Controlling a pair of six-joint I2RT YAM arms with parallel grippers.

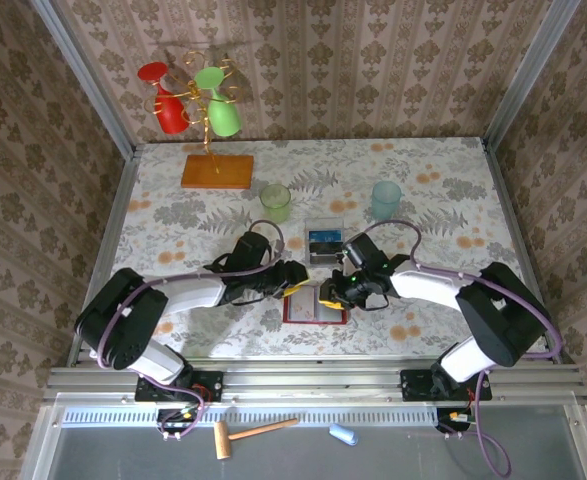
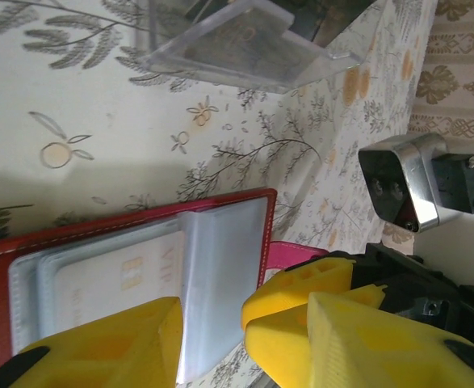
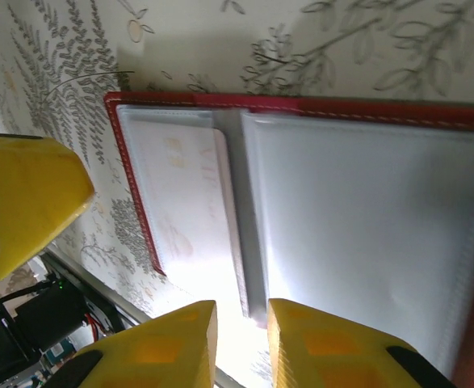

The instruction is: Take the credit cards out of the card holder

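Note:
The card holder [image 1: 308, 312], a red wallet, lies open and flat near the table's front, between both grippers. A pale credit card [image 3: 180, 186] sits in its left clear pocket, and the same card [image 2: 115, 275] shows in the left wrist view. My right gripper [image 3: 242, 323] hovers over the wallet's middle. Its fingers are a narrow gap apart, astride the card's inner corner and the middle fold. My left gripper [image 2: 212, 315] is part open over the far edge of the wallet's left side, which holds the card. From above, left gripper [image 1: 298, 288] and right gripper [image 1: 331, 295] almost meet.
A clear tray [image 1: 323, 243] with dark and blue cards stands just behind the wallet, also the tray [image 2: 245, 48] in the left wrist view. Farther back stand a green cup [image 1: 275, 203], a teal cup [image 1: 386, 200] and an orange wooden base [image 1: 217, 172] carrying a cup rack.

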